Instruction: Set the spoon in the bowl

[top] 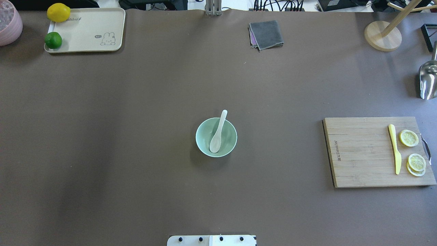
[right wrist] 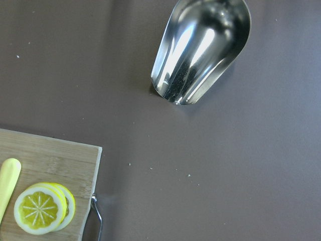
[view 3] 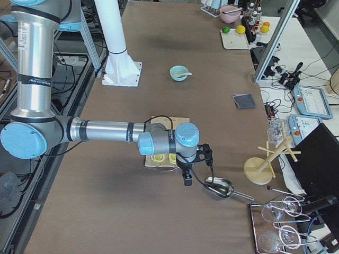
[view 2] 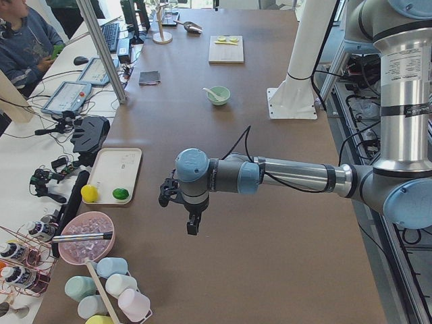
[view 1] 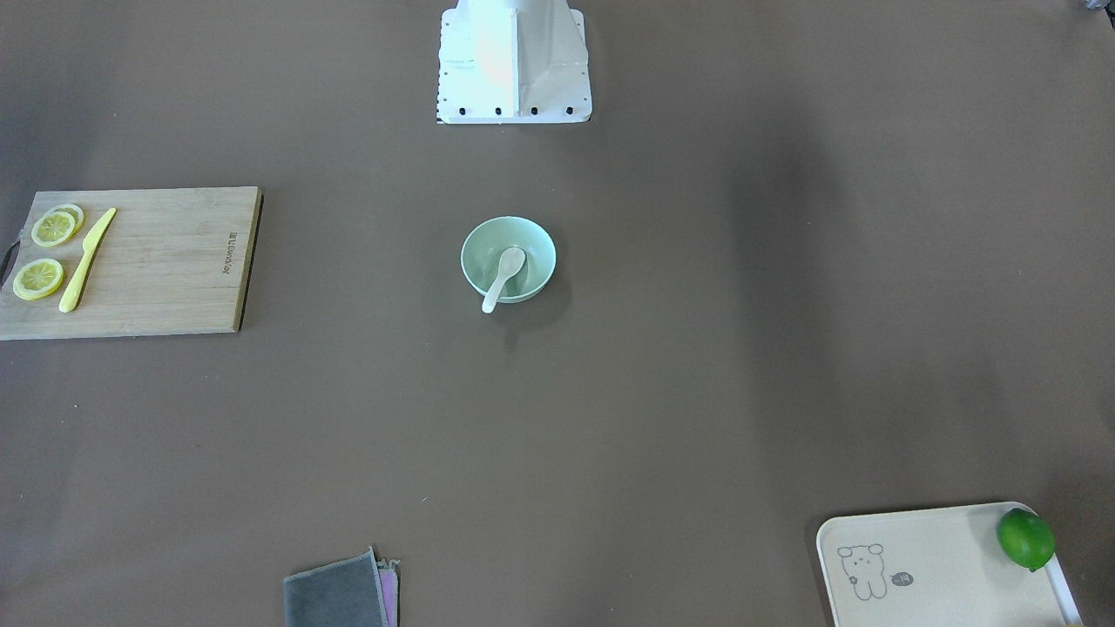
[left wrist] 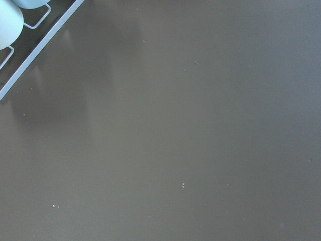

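Item: left claw (view 2: 192, 228), right claw (view 3: 187, 179). Mine, hanging over opposite ends of the counter (top: 136, 102); I cannot tell their spread.
Item: bowl (top: 230, 136). Mid-counter, well apart from both.
Item: spoon (top: 217, 135). Scoop inside the bowl, handle propped over its far rim.
Judgement: placement looks done; finishing well means leaving the bowl unnudged.

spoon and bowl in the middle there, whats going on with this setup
Nothing is being handled right now. The spoon lies in the bowl, deep end down inside and handle leaning out over the rim, so the placing looks done. Both arms are far from it: the left tool hangs over bare table at the left end, the right tool above bare table between the metal scoop and the cutting board. Whether either tool is open cannot be told.
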Robot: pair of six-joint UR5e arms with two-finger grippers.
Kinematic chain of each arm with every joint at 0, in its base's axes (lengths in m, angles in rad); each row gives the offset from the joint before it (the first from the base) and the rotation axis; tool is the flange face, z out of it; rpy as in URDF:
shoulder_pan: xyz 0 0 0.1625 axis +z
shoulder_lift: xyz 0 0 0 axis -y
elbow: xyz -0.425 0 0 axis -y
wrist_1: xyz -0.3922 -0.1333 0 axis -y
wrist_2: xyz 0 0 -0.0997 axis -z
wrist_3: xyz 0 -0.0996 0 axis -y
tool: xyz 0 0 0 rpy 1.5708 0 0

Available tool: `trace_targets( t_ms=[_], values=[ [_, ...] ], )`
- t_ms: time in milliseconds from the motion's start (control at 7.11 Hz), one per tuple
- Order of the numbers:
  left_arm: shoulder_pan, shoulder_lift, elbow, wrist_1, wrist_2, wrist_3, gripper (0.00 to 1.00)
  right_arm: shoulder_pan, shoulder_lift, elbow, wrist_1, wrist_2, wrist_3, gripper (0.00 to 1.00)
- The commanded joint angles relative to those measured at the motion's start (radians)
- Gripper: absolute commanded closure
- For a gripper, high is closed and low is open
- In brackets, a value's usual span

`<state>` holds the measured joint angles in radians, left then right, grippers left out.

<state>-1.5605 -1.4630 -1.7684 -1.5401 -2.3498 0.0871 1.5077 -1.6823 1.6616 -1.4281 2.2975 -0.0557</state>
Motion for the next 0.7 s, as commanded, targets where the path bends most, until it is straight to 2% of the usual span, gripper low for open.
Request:
trace_targets(
  t_ms=[0, 562],
  values=[
    [-0.001, 0.003, 0.003, 0.000, 0.004, -0.003, 0.02, 0.000, -0.005, 0.004, 0.000, 0.011, -0.001, 0.00],
    [-0.001, 0.003, -0.002, 0.000, 0.003, -0.006, 0.02, 0.009, -0.023, 0.027, 0.002, 0.028, -0.003, 0.00]
  ],
)
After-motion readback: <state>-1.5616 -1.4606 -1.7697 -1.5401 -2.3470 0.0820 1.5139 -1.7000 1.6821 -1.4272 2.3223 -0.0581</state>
